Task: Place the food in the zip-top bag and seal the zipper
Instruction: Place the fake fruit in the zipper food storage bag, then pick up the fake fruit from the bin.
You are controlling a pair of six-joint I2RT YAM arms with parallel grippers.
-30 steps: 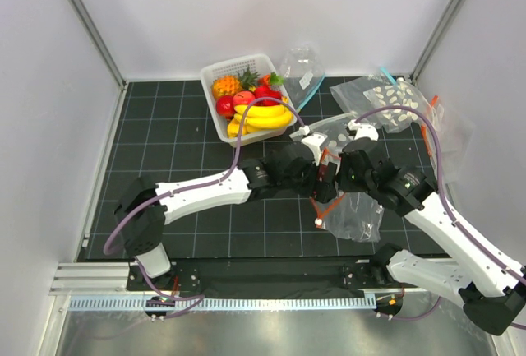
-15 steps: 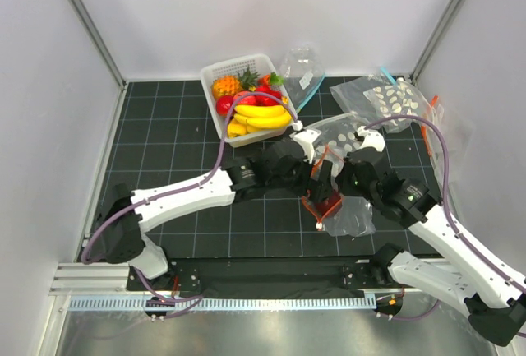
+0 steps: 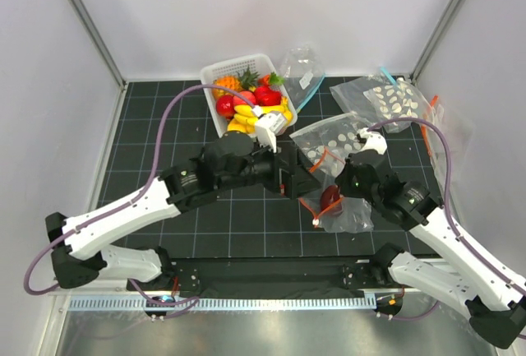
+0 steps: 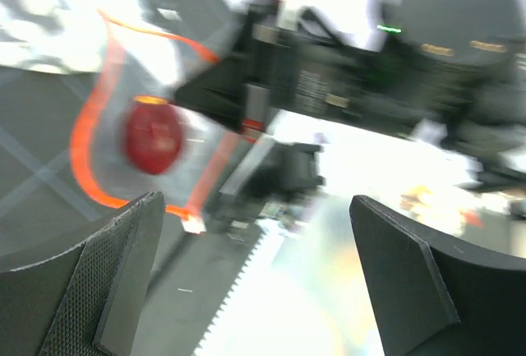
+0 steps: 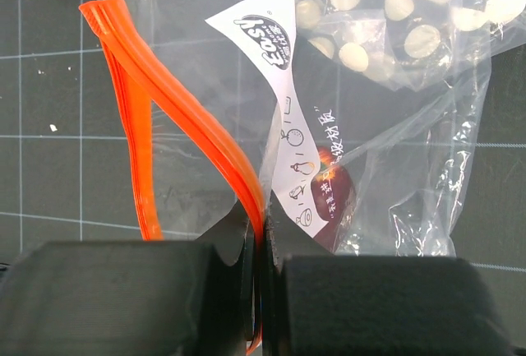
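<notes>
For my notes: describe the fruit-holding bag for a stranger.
On the black gridded mat, find the right arm's jaws. The clear crinkly plastic bag they pinch has an orange-red zip strip and a dark red fruit inside; neighbours show white discs or a blue strip.

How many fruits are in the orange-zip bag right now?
1: the dark red fruit lies inside the bag, partly behind its label. Crinkles could hide a smaller one.

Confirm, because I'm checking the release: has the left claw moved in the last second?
Yes. The left claw has drawn back leftward from the zip-top bag, nearer the white basket.
</notes>
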